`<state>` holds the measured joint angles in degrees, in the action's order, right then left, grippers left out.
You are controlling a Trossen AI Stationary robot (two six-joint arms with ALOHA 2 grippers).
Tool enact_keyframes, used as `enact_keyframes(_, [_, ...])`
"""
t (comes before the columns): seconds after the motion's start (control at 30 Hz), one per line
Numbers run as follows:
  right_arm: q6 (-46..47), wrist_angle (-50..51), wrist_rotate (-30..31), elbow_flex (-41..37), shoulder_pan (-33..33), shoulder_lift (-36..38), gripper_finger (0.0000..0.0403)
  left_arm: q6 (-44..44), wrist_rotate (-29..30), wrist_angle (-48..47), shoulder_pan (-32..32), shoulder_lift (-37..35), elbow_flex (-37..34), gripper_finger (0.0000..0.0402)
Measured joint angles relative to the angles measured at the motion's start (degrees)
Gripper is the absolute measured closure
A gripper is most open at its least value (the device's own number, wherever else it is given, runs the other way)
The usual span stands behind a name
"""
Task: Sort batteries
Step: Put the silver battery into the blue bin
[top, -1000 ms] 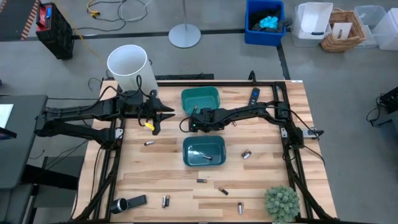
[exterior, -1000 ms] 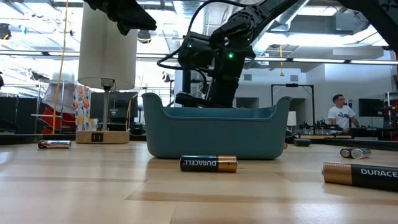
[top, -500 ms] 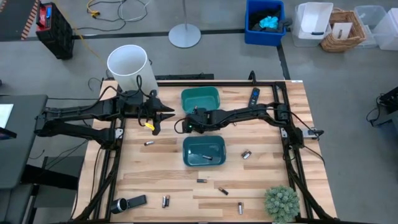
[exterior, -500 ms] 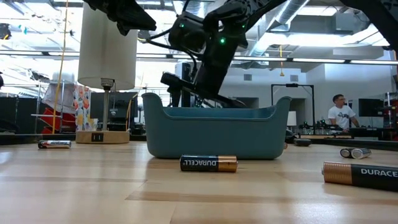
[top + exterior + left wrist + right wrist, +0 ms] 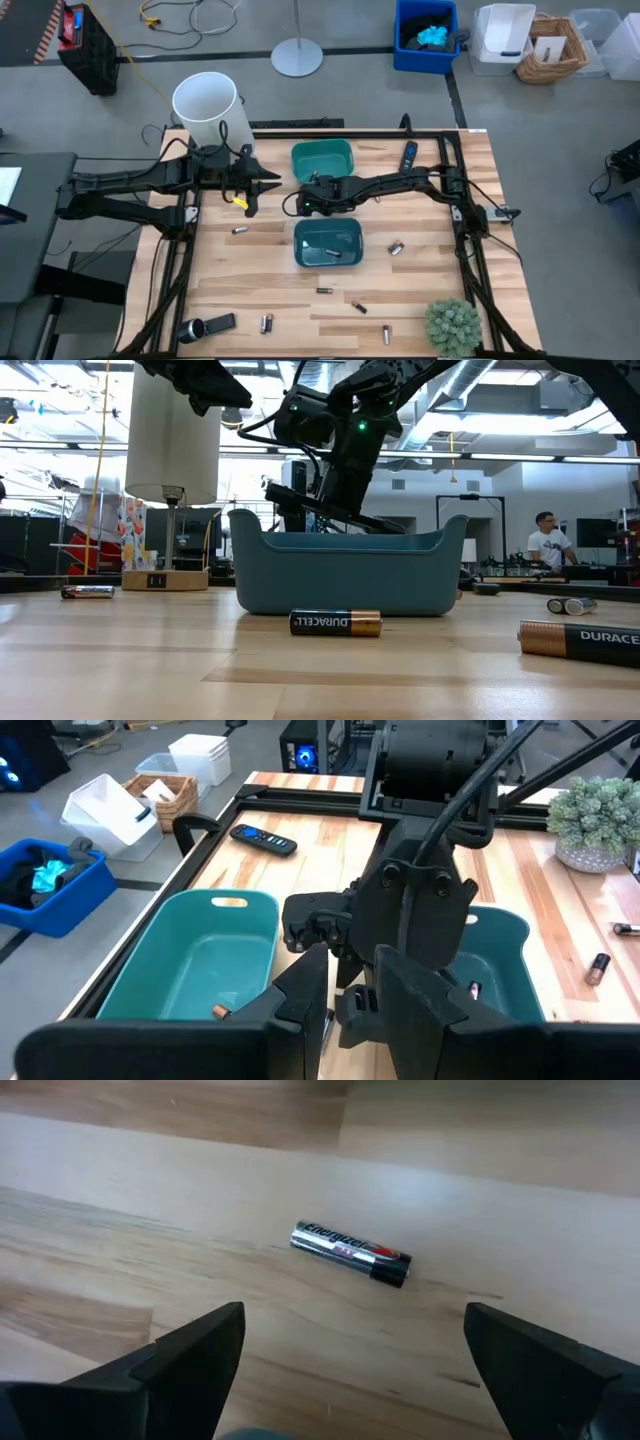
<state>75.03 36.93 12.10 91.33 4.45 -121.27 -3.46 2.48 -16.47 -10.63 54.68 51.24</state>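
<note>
A silvery battery lies on its side on the wooden table between my right gripper's open fingers, which hang above it. My right gripper is empty, in the gap between the two teal bins. The far bin holds a battery, and the near bin holds some too. Loose batteries lie at the left, right and near of the table. My left gripper hovers open and empty at the left.
A black remote lies at the far right. A black and silver flashlight-like cylinder lies at the near left, a small plant at the near right. A white cylinder stands at the far left corner. A person is in the room behind.
My right gripper has gone a little toward the table's left edge and has tipped, staying open. The batteries and bins have kept still.
</note>
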Motion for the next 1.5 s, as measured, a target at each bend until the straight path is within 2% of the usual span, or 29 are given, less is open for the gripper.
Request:
enact_keyframes(0.47, [-0.5, -2.5, 0.1, 0.0, 1.7, 0.0, 0.0007, -0.7, 0.0, 0.7, 0.0, 0.0, 0.0, 0.0319])
enact_keyframes(0.67, [-1.5, -3.9, 0.3, 0.0, 3.2, -3.6, 0.0007, -0.9, 0.0, 0.6, 0.0, 0.0, 0.0, 0.0319])
enact_keyframes(0.87, [-1.4, -5.6, 0.2, 0.1, 3.2, -3.7, 0.0007, -0.8, 0.0, -0.2, 0.0, -0.7, 0.0, 0.0319])
enact_keyframes(1.5, [2.8, -2.9, 0.3, 1.9, 3.1, -4.7, 0.0007, -1.8, 0.0, -0.6, 0.0, -0.7, 0.0, 0.0319])
